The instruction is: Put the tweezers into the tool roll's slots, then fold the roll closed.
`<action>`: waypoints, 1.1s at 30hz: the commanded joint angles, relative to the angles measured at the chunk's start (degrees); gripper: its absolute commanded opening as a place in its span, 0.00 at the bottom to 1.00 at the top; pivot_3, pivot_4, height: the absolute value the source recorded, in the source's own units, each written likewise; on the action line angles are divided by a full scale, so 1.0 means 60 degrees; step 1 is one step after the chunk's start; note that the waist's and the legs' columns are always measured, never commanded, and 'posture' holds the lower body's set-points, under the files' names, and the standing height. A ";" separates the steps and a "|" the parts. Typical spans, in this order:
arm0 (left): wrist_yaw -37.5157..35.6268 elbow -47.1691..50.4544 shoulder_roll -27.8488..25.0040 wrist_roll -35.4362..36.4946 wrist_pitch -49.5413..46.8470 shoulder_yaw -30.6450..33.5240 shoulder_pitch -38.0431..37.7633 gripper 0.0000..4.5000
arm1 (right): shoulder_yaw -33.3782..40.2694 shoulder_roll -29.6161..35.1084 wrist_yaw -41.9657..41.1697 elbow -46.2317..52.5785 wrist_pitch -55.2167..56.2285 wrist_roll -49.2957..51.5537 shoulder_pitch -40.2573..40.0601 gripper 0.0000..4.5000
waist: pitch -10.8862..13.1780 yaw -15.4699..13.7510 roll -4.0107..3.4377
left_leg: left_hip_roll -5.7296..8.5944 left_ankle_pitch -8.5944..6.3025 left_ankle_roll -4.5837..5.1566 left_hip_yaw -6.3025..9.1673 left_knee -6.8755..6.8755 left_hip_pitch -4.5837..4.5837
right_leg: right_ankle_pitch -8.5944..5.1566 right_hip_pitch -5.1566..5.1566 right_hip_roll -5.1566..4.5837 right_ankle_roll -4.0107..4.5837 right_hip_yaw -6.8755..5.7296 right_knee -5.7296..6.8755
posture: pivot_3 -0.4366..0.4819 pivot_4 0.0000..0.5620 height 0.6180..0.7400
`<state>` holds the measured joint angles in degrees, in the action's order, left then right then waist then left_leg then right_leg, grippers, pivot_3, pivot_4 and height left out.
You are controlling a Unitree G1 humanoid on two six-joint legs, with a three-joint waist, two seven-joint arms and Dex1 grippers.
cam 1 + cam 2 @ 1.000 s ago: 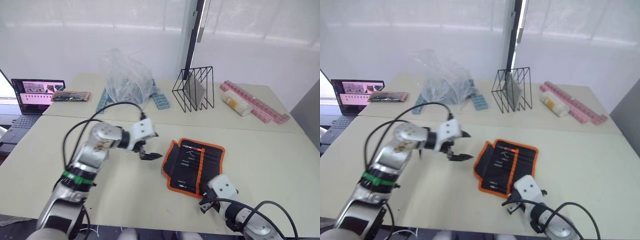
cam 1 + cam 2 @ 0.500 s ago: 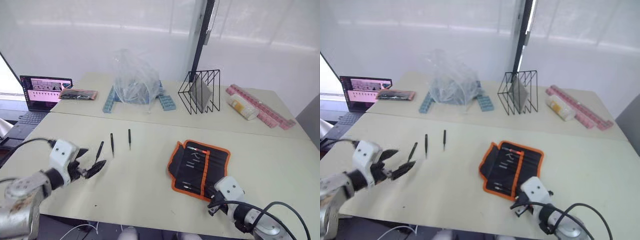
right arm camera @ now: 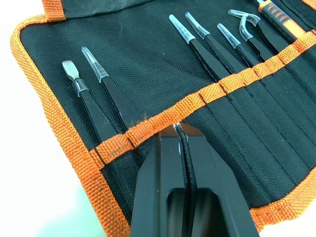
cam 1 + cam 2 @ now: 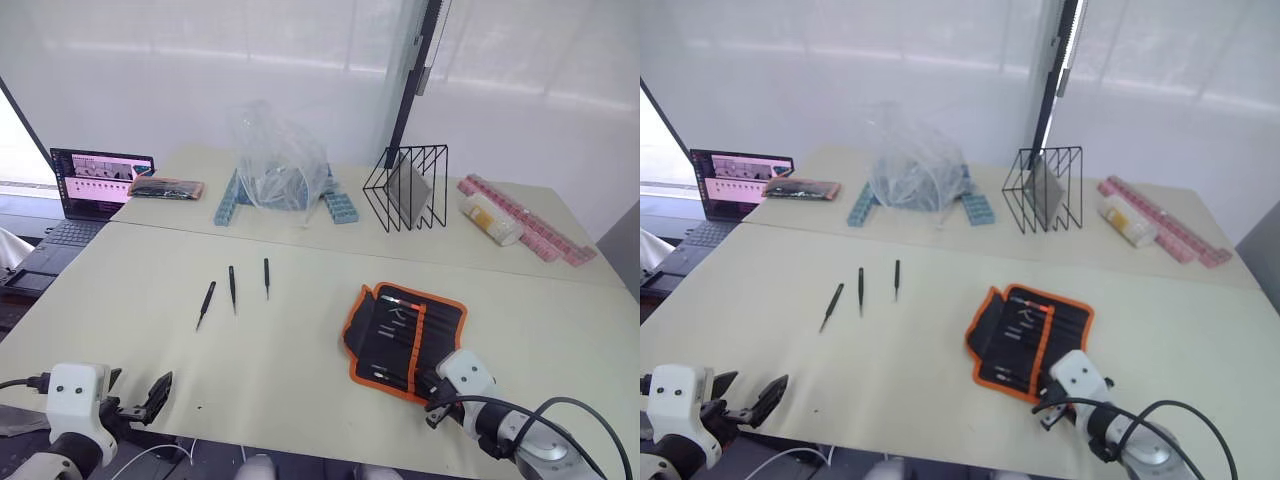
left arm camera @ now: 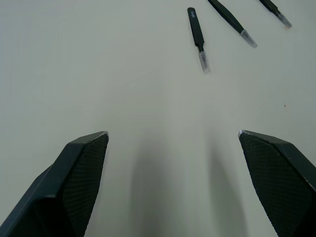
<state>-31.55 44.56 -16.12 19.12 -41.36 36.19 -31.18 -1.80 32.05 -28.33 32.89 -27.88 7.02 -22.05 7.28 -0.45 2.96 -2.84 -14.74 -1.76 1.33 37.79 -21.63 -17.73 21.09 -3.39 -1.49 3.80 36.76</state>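
Now my left gripper [image 5: 173,143], open and empty, faces three loose tweezers [image 5: 198,38] ahead, lying lengthwise; right gripper [image 3: 177,129] closed on the roll [image 4: 404,328].

I see the tool roll [image 4: 405,328] black with bright orange trim, three black tweezers [image 4: 232,290] on the pale beige worktop [image 4: 300,370], and my left hand [image 5: 173,182] with black, fine-gridded fingers.

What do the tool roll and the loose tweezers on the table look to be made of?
Tool roll: black woven fabric with coarse orange webbing trim; the weave and a frayed thread show. Loose tweezers: likely metal with a matte black coating, and paler tips, bare or capped, I can't tell.
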 commanded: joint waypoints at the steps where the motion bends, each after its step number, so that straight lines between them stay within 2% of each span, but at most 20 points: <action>1: 0.0296 0.0146 -0.0369 0.0034 -0.0022 -0.0275 0.0233 1.00 | -0.0452 0.0092 -0.0137 -0.1095 -0.0562 -0.0175 -0.0232 0.00 | 0.0000 0.0014 0.0000 | 0.0000 0.0001 0.0001 -0.0001 0.0000 -0.0006 | 0.0001 0.0007 0.0001 0.0001 -0.0002 -0.0001 | 0.48 0.27 0.84; 7: 0.1010 -0.0876 -0.1078 -0.0202 -0.0387 -0.1186 0.1818 1.00 | -0.0526 -0.0042 -0.0019 -0.1001 -0.0682 -0.0180 -0.0160 0.00 | -0.0001 -0.0016 -0.0001 | 0.0003 0.0017 0.0029 0.0009 -0.0006 -0.0014 | 0.0006 0.0011 0.0011 0.0007 -0.0031 0.0007 | 0.48 0.27 0.84; 12: 0.1376 -0.2677 -0.1578 -0.0691 -0.0322 -0.2387 0.3531 1.00 | -0.0576 -0.0162 0.0150 -0.0823 -0.0761 -0.0184 -0.0224 0.00 | -0.0001 -0.0010 -0.0001 | 0.0005 0.0044 0.0075 0.0008 -0.0011 -0.0006 | 0.0010 0.0012 0.0016 0.0008 -0.0085 0.0010 | 0.48 0.27 0.84; 16: 0.1489 -0.3798 -0.1761 -0.0937 -0.0171 -0.3071 0.4352 1.00 | -0.0604 -0.0226 0.0271 -0.0652 -0.0815 -0.0190 -0.0341 0.00 | -0.0002 0.0014 -0.0003 | 0.0006 0.0044 0.0075 0.0006 -0.0017 -0.0018 | 0.0021 0.0023 0.0006 0.0019 -0.0089 0.0008 | 0.48 0.27 0.84; 18: 0.1517 -0.4314 -0.1825 -0.1092 -0.0161 -0.3398 0.4681 1.00 | -0.0627 -0.0261 0.0339 -0.0533 -0.0850 -0.0195 -0.0434 0.00 | -0.0003 0.0006 -0.0005 | 0.0008 0.0044 0.0075 0.0005 -0.0040 -0.0013 | 0.0056 0.0022 -0.0002 0.0074 -0.0092 0.0008 | 0.48 0.27 0.84; 22: 0.1566 -0.5070 -0.1801 -0.1187 -0.0045 -0.3759 0.5150 1.00 | -0.0683 -0.0298 0.0460 -0.0367 -0.0912 -0.0193 -0.0549 0.00 | -0.0019 -0.0063 -0.0037 | 0.0014 0.0048 0.0075 0.0003 -0.0119 0.0046 | 0.0054 0.0007 -0.0005 0.0079 -0.0095 0.0004 | 0.48 0.27 0.84; 25: 0.1410 -0.5319 -0.1833 -0.1172 0.0035 -0.4063 0.5258 0.82 | -0.0683 -0.0336 0.0551 -0.0312 -0.0955 -0.0163 -0.0564 0.00 | -0.0033 -0.0061 -0.0076 | 0.0012 0.0050 0.0073 0.0005 -0.0149 0.0063 | 0.0016 0.0006 0.0000 0.0017 -0.0102 0.0007 | 0.48 0.27 0.84; 33: 0.1378 -0.5941 -0.1797 -0.1215 0.0236 -0.4314 0.5744 0.25 | -0.0725 -0.0354 0.0639 -0.0202 -0.0957 -0.0140 -0.0664 0.00 | -0.0032 -0.0057 -0.0101 | 0.0019 0.0052 0.0070 0.0005 -0.0154 0.0077 | 0.0010 -0.0007 0.0005 0.0008 -0.0114 0.0007 | 0.48 0.27 0.84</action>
<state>-22.76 11.37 -27.31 11.81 -38.92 12.40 3.94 -2.96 29.96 -23.59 35.09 -29.24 6.66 -23.51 7.09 -0.79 2.35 -2.72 -14.43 -1.34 1.36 36.87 -21.17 -17.67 21.05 -3.36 -1.45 3.12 36.80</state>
